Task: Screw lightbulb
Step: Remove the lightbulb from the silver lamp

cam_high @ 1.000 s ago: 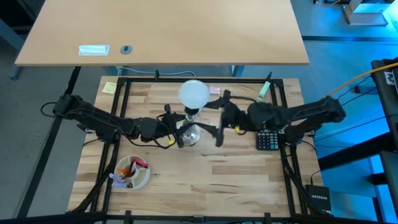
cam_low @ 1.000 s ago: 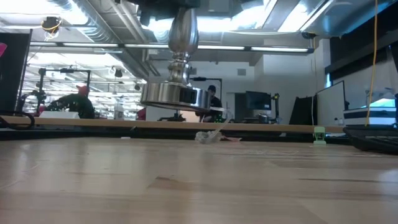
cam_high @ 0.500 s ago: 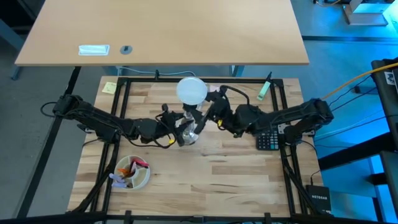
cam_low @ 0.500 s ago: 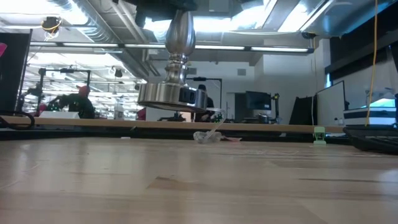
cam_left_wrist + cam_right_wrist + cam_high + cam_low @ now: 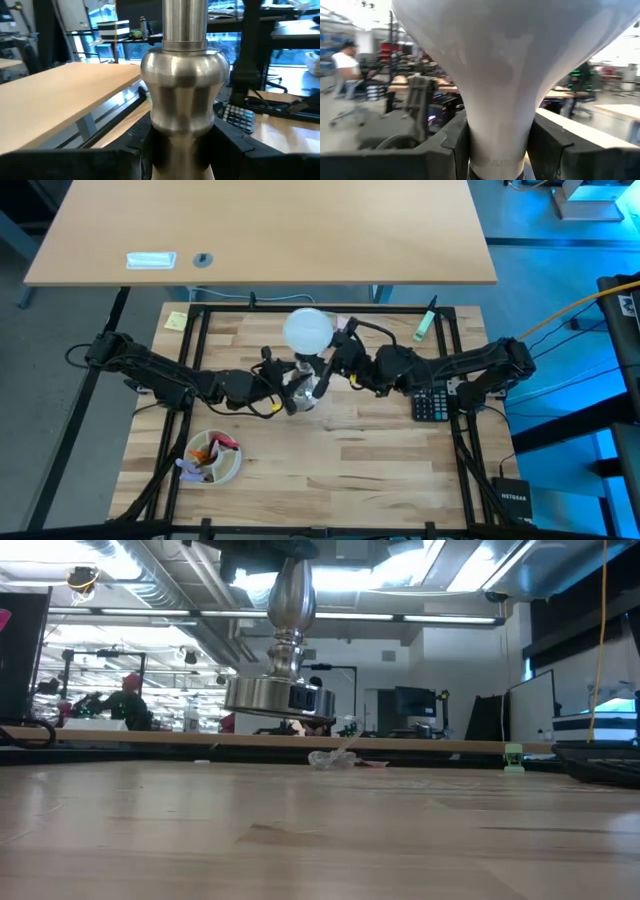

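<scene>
The silvery flared stand [image 5: 303, 394] is lifted clear of the table; the low view shows its round base [image 5: 278, 696] in the air and its stem [image 5: 291, 595] rising out of frame. The white lightbulb [image 5: 308, 330] sits at the stand's top. My left gripper [image 5: 289, 393] comes from the table's left and is shut on the stand. My right gripper [image 5: 333, 366] comes from the right and is shut on the lightbulb just under its globe. My left gripper pinches the stand's stem at the foot of its rounded bulge [image 5: 167, 136] between its two fingers [image 5: 141, 150]. The fingers come about level from the table's left, across the stem. The stand is roughly upright, its base clear of the table. My right gripper pinches the lightbulb's narrow neck [image 5: 497, 137] between its two fingers [image 5: 454, 142], below the globe. The fingers come about level from the table's right, across the neck. The bulb stands globe up on the stand.
A bowl with colourful bits [image 5: 213, 457] stands at the near left. A calculator [image 5: 432, 405] lies at the right under my right arm. A yellow note [image 5: 176, 320] and a green marker [image 5: 426, 325] lie at the far edge. People show in the room behind.
My right gripper has moved from beside the stand toward the table's left and far edge, up to the lightbulb, and has closed its wide-open fingers on the bulb's neck. My left gripper keeps the stand lifted.
</scene>
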